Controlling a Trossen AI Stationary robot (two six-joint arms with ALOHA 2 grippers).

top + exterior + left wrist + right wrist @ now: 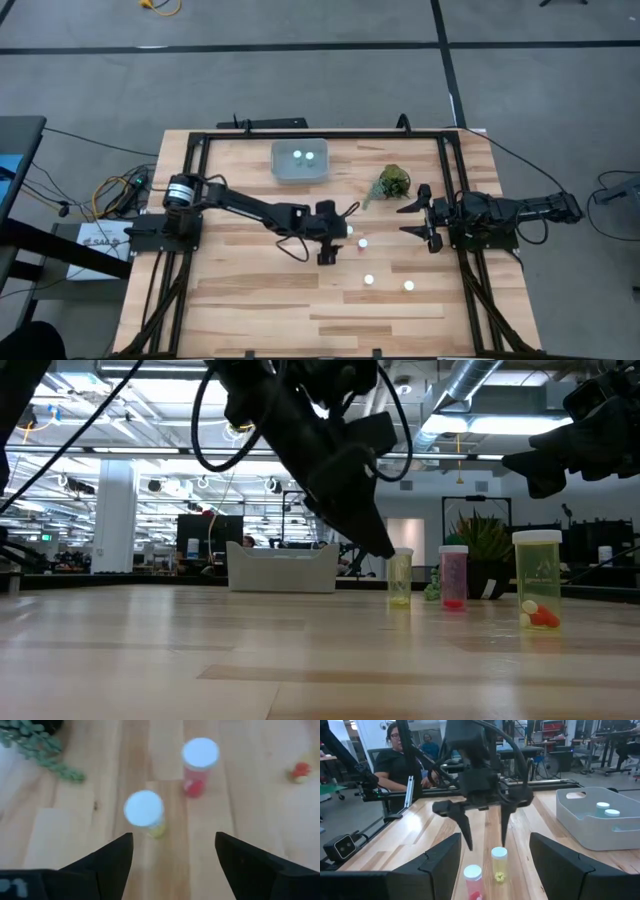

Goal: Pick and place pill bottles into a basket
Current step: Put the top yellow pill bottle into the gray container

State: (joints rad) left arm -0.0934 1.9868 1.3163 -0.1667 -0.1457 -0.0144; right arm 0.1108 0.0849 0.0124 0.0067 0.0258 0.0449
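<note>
Left tool (485,832) hangs over mid tabletop (250,300), fingers spread apart, holding nothing, tips pointing down just behind the yellow-pill bottle (499,864); likely lining up for a top-down grab. The red-pill bottle (473,880) stands just beside it, cut off at the frame edge in the right wrist view. Two more white-capped bottles (388,283) stand loose nearer the front of the tabletop, well apart from the basket (300,161). The basket sits at the far edge with two bottles (305,155) already inside, so the task looks partly done. Right tool (425,217) waits at the right side, fingers apart and empty, near the green sprig (392,182). In the low view the left arm hides none of the basket. A seated person (397,762) shows beyond the tabletop.
</note>
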